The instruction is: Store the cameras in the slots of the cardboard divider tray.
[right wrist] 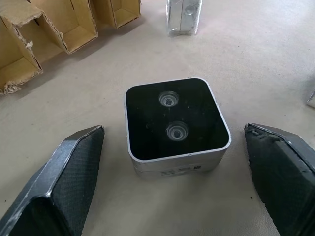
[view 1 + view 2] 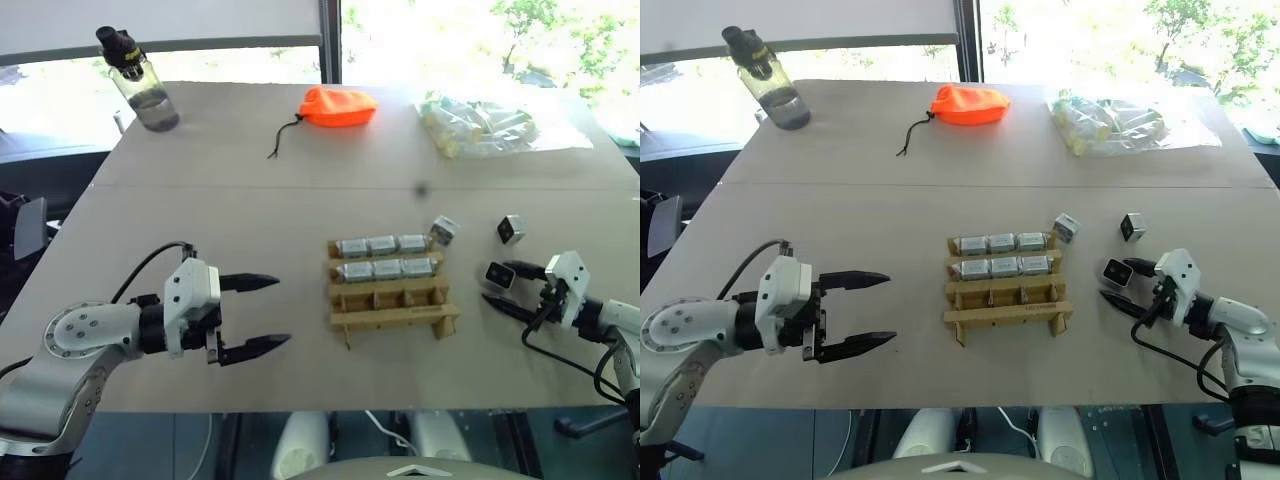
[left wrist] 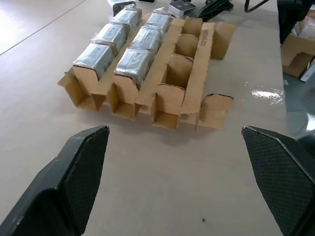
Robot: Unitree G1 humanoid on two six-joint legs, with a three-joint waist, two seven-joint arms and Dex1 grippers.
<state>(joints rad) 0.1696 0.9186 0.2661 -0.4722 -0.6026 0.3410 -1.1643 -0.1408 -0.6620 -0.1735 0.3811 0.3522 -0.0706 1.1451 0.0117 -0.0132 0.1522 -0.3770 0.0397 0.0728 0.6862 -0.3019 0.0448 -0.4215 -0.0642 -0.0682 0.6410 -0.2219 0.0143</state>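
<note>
Nearest on the counter (image 2: 250,215), the left gripper (image 2: 252,316) hovers with its fingers spread and empty, pointing toward the cardboard divider tray (image 2: 392,290), while the right gripper (image 2: 508,289) has its fingers spread around a loose camera (image 1: 176,123) lying lens face up, touching neither finger. At the middle, the tray's two far rows each hold three cameras (image 2: 385,256) and its near row stands empty; another camera (image 2: 443,231) leans by the tray's far right corner, and one more (image 2: 511,229) sits apart to the right. Farther back lie an orange pouch (image 2: 338,106), pale packets (image 2: 480,125) and a water bottle (image 2: 140,80).
</note>
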